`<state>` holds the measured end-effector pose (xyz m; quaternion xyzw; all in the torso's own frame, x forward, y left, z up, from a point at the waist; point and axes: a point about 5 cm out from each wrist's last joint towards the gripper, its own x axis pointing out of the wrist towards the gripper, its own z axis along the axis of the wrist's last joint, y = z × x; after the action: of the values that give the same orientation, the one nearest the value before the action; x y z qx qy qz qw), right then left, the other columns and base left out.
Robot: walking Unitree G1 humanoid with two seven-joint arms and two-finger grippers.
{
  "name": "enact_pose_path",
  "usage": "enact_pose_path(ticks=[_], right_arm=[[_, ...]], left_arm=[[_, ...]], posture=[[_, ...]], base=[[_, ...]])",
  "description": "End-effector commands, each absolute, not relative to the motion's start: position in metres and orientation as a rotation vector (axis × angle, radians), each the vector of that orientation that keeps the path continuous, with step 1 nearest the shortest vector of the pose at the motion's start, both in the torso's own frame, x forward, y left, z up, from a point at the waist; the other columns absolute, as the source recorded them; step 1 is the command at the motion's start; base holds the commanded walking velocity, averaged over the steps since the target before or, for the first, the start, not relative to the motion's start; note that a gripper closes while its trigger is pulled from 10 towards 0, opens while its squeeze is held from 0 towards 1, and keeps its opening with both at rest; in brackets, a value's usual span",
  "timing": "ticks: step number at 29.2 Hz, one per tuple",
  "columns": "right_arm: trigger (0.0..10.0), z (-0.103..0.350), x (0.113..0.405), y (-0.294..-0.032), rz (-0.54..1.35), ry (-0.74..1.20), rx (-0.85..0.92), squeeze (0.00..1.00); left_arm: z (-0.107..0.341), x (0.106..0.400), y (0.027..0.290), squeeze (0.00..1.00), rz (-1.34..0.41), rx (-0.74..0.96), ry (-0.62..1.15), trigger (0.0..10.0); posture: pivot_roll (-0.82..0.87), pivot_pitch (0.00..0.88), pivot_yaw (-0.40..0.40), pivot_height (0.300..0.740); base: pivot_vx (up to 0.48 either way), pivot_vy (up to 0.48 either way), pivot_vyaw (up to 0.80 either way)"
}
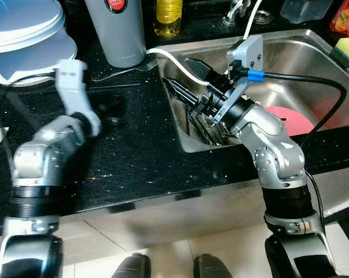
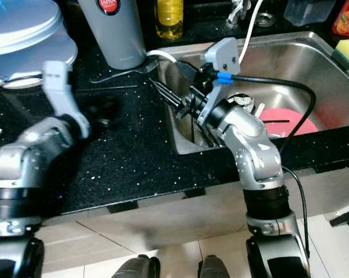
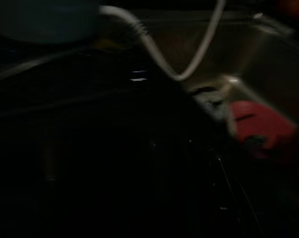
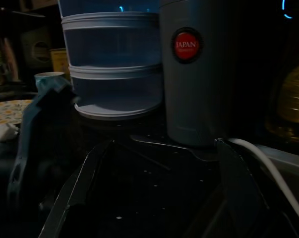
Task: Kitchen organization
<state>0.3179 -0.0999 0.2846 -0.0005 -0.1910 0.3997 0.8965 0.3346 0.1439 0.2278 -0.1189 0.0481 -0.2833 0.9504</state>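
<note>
Both head views look steeply down on the black counter point(image 1: 139, 150) and sink point(image 1: 290, 63). Right wrist view faces the grey canister point(image 4: 194, 69) closely; left wrist view, dim, seemingly sinkward.

You're looking down at a black speckled stone countertop point(image 1: 133, 156) whose front edge runs above pale tiled flooring point(image 1: 162, 246) with dark grout lines. Set into the counter on your right is a stainless steel sink basin point(image 1: 290, 63) — its walls catch the brightest light in the room, while the counter surface stays dark with only small glints. Below the counter edge you'll see a pale cabinet front point(image 2: 180, 217) — smooth and light grey — and the space behind the counter, in the right wrist view, lies in deep shade.
</note>
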Motion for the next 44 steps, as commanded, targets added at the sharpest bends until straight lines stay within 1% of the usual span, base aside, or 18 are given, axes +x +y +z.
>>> enact_pose_path(ticks=[1,3,4,10,11,12,13,16,21,25,26,29,31,34,35,37,41,44], right_arm=[[10.0,0.288,0.317,-0.098,0.836,-0.417,0.001,0.00],[10.0,0.289,0.317,-0.098,0.837,-0.419,0.000,0.00],[10.0,0.289,0.317,-0.098,0.836,-0.421,-0.002,0.00],[10.0,0.291,0.317,-0.099,0.833,-0.430,-0.008,0.00],[10.0,0.291,0.317,-0.099,0.833,-0.431,-0.007,0.00],[10.0,0.291,0.317,-0.099,0.833,-0.431,-0.007,0.00],[10.0,0.291,0.317,-0.098,0.834,-0.433,-0.004,0.00],[10.0,0.293,0.317,-0.098,0.834,-0.438,-0.003,0.00],[10.0,0.296,0.316,-0.101,0.822,-0.449,-0.007,0.00],[10.0,0.297,0.315,-0.103,0.817,-0.450,-0.009,0.00],[10.0,0.297,0.315,-0.104,0.813,-0.450,-0.011,0.00],[10.0,0.297,0.314,-0.105,0.809,-0.450,-0.012,0.00],[10.0,0.296,0.314,-0.105,0.808,-0.449,-0.013,0.00],[10.0,0.295,0.315,-0.106,0.807,-0.442,-0.013,0.00],[10.0,0.294,0.316,-0.106,0.806,-0.438,-0.013,0.00],[10.0,0.294,0.316,-0.106,0.806,-0.437,-0.013,0.00],[10.0,0.290,0.316,-0.101,0.846,-0.418,-0.009,0.00],[10.0,0.288,0.315,-0.098,0.866,-0.410,-0.012,0.00]], left_arm=[[0.227,0.335,0.137,0.00,-0.588,-0.246,0.102,10.0],[0.231,0.336,0.138,0.00,-0.578,-0.240,0.079,10.0],[0.238,0.338,0.145,0.00,-0.535,-0.239,0.043,10.0],[0.272,0.352,0.212,0.00,-0.160,-0.190,-0.079,10.0],[0.274,0.354,0.222,0.00,-0.113,-0.174,-0.083,10.0],[0.274,0.354,0.222,0.00,-0.113,-0.174,-0.083,10.0],[0.273,0.359,0.238,0.00,-0.041,-0.148,-0.068,10.0],[0.259,0.372,0.269,0.00,0.111,-0.119,0.038,10.0],[0.244,0.377,0.291,0.00,0.242,-0.096,0.079,10.0],[0.236,0.378,0.298,0.00,0.282,-0.091,0.087,10.0],[0.231,0.380,0.296,0.00,0.259,-0.136,0.085,10.0],[0.224,0.383,0.294,0.00,0.247,-0.155,0.108,10.0],[0.216,0.386,0.283,0.00,0.154,-0.245,0.137,10.0],[0.203,0.388,0.264,0.00,0.022,-0.228,0.210,10.0],[0.199,0.389,0.253,0.00,-0.028,-0.190,0.229,10.0],[0.198,0.390,0.250,0.00,-0.040,-0.180,0.231,10.0],[0.196,0.394,0.207,0.00,-0.211,-0.183,0.237,10.0],[0.197,0.394,0.190,0.00,-0.258,-0.206,0.237,10.0]], posture=[[-0.03,0.140,0.050,0.740],[-0.03,0.140,0.050,0.740],[-0.03,0.140,0.052,0.740],[-0.02,0.138,0.050,0.740],[-0.01,0.138,0.050,0.740],[-0.01,0.138,0.050,0.740],[-0.01,0.137,0.049,0.740],[-0.01,0.136,0.048,0.740],[-0.03,0.142,0.052,0.740],[-0.04,0.145,0.056,0.740],[-0.05,0.145,0.057,0.740],[-0.05,0.144,0.057,0.740],[-0.05,0.144,0.058,0.740],[-0.05,0.141,0.057,0.740],[-0.05,0.140,0.057,0.740],[-0.05,0.140,0.057,0.740],[-0.04,0.135,0.054,0.740],[-0.04,0.134,0.053,0.740]], base=[[0.000,0.000,0.00],[0.000,0.000,0.00],[0.000,0.000,0.00],[0.000,0.000,0.00],[0.000,0.000,0.00],[0.000,0.000,0.00],[0.000,0.000,0.00],[0.000,0.000,0.00],[0.000,0.000,0.00],[0.000,0.000,0.00],[0.000,0.000,0.00],[0.000,0.000,0.00],[0.000,0.000,0.00],[0.000,0.000,0.00],[0.000,0.000,0.00],[0.000,0.000,0.00],[0.000,0.000,0.00],[0.000,0.000,0.00]])
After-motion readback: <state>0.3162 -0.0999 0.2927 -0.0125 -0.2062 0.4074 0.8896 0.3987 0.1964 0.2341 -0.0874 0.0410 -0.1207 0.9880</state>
